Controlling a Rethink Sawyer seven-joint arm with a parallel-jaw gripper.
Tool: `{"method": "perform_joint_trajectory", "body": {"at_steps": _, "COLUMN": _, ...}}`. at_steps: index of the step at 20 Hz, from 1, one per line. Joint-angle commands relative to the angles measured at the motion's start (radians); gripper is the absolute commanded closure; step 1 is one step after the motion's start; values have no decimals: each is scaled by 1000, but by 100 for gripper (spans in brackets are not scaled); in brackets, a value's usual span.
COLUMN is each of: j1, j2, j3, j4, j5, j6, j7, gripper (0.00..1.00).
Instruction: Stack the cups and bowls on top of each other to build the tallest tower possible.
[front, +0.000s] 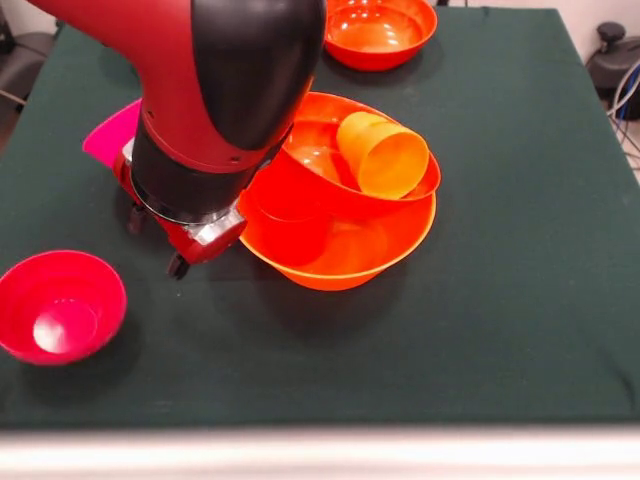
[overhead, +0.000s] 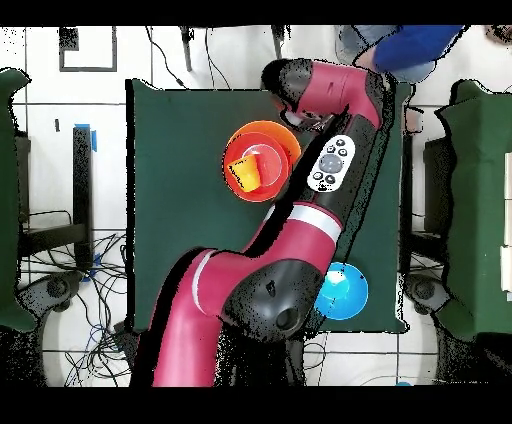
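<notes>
Arm (front: 215, 90) low over the bench (front: 520, 300), its wrist filling the front view. The jaws' two dark tips show below the wrist housing, and they are apart.

The tower (front: 340, 215) stands just beside the jaws' end, touching or nearly so at the rim. Base is the wide orange bowl (front: 345, 255); a red-orange bowl (front: 330, 160) sits in it, tilted. An orange cup (front: 385, 155) lies on its side inside that upper bowl, mouth toward the camera.

Loose pieces:
- pink bowl (front: 112, 132), behind the wrist, mostly hidden
- crimson bowl (front: 60, 305), on the side away from the tower
- another red-orange bowl (front: 380, 32), well beyond the tower
- blue bowl (overhead: 342, 292), overhead view only

Judged step: moving the open jaws by the loose pink and crimson bowls, beside the tower, stack untidy. The next move likely takes the open jaws away from the tower, toward those loose bowls.
</notes>
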Motion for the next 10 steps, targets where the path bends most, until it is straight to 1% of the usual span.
{"method": "perform_joint_trajectory", "body": {"at_steps": 1, "j1": 1, "j2": -34, "j3": 129, "j4": 59, "j5": -106, "j6": -132, "j7": -182, "gripper": 0}}
{"method": "perform_joint_trajectory", "body": {"at_steps": 4, "j1": -11, "j2": -44, "j3": 136, "j4": 50, "j5": -108, "j6": -124, "j7": -204, "gripper": 0}}
{"method": "perform_joint_trajectory", "body": {"at_steps": 7, "j1": 1, "j2": -78, "j3": 156, "j4": 92, "j5": -120, "j6": -133, "j7": -204, "gripper": 0}}
{"method": "perform_joint_trajectory", "body": {"at_steps": 10, "j1": 10, "j2": -86, "j3": 160, "j4": 96, "j5": -130, "j6": -136, "j7": -189, "gripper": 0}}
